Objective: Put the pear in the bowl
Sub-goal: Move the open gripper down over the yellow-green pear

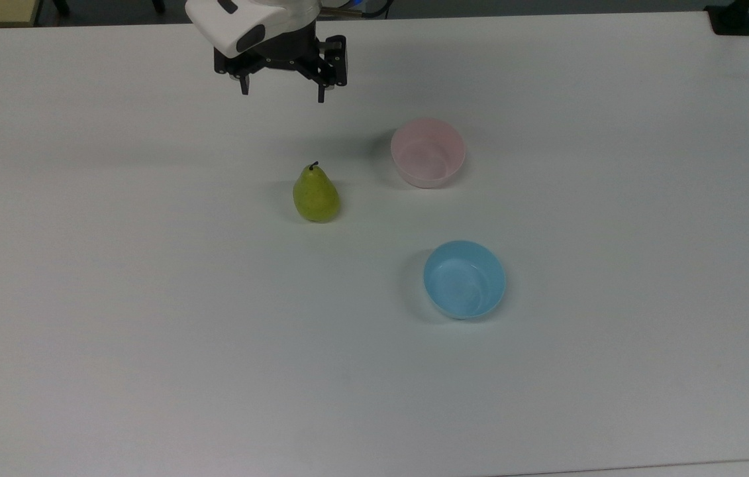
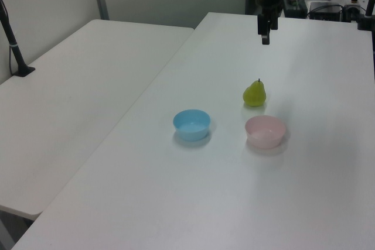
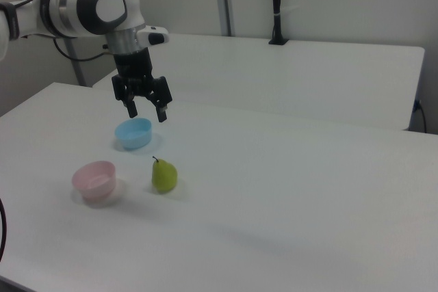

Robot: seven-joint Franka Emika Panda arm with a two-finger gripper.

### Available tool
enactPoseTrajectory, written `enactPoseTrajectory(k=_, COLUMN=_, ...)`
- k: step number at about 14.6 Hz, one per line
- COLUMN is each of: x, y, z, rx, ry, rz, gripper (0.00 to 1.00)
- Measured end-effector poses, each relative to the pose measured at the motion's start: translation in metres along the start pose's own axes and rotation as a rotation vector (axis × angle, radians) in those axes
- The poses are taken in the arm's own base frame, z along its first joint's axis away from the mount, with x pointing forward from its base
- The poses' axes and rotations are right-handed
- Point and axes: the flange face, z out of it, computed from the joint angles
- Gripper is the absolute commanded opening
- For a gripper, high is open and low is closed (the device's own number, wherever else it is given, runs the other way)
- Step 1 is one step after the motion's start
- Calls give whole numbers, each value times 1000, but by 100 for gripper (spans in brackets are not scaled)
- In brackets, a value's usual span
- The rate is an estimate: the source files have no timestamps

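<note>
Your gripper [image 1: 282,91] hangs above the table [image 1: 149,331] with its jaws apart and nothing between them. The pear [image 1: 315,194] stands upright on the table, stem up, well below the fingers and apart from them. In the top view, the pink bowl [image 1: 428,153] sits to the pear's right, with the blue bowl [image 1: 464,279] nearer the camera.

The white table [image 1: 149,331] carries three things. The pear [image 1: 315,194] stands upright on it, below the raised gripper [image 1: 281,89]. In the top view the pink bowl [image 1: 428,153] sits to the gripper's right, and the blue bowl [image 1: 464,279] farther from it.
</note>
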Motion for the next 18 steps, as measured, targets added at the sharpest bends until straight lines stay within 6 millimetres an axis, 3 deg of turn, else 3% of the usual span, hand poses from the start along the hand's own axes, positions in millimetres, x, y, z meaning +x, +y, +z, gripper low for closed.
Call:
enactPoseTrajectory(k=5, x=-1, y=18, z=-5, rx=0, ry=9, rz=32, gripper=100)
enactPoseTrajectory(k=15, x=1, y=29, z=-13, rx=47, ry=26, rz=64, gripper=100)
enactPoseTrajectory(k=18, x=15, y=19, z=13, rx=40, ry=-16, rz=21, gripper=100)
